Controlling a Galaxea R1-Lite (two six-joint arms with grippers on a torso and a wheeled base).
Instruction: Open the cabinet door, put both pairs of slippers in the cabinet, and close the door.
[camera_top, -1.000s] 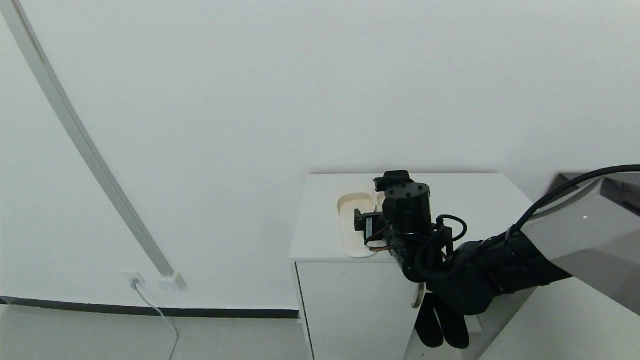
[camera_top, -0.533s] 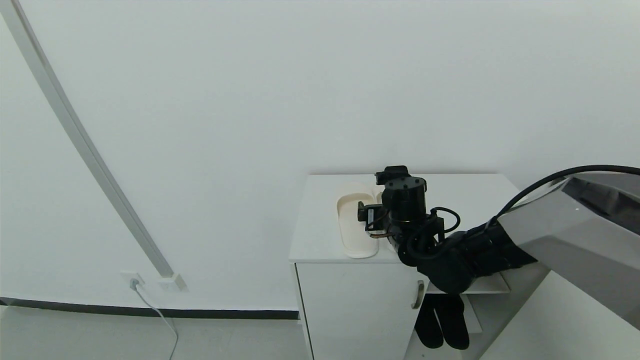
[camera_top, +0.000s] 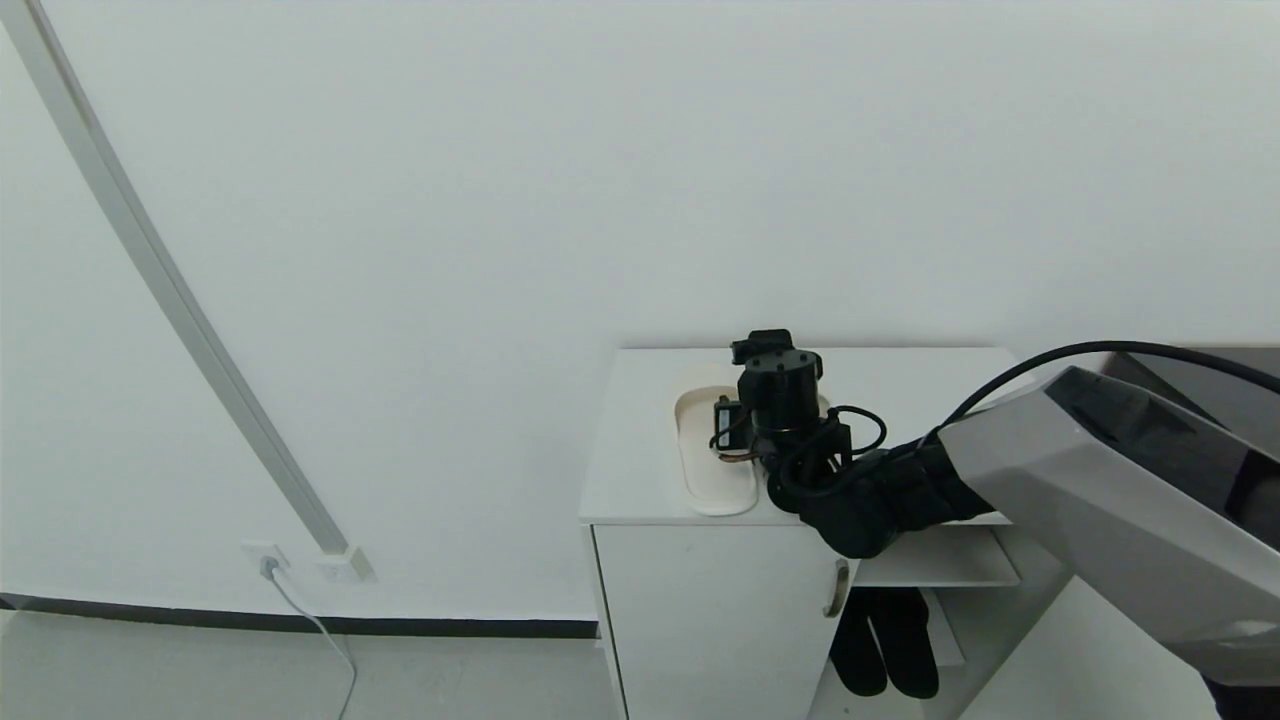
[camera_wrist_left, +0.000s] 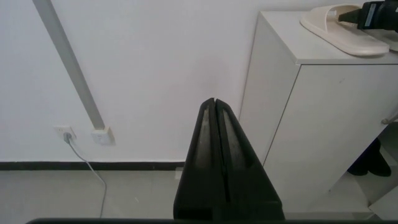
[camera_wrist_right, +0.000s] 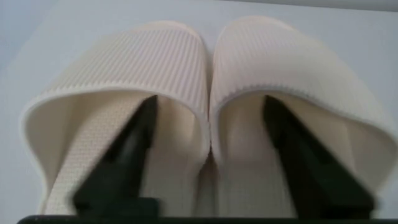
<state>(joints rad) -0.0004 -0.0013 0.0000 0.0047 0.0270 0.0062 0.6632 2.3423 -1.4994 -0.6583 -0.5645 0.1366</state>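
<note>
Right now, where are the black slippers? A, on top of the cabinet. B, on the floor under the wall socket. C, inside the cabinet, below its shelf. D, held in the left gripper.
C: the black slippers stand inside the cabinet, under its shelf, while only the cream slippers lie on its top.

- No text, label, number or sign can be read anywhere.
- The cabinet (camera_top: 700, 610) has a plain white door and top, with nothing legible on them.
- The cream slippers (camera_wrist_right: 155, 68) have ribbed uppers that carry no readable print.
- The black slippers (camera_top: 885, 645) are too dark and small to show any marking.
- The wall socket (camera_top: 262, 556) is too small to show any marking.
</note>
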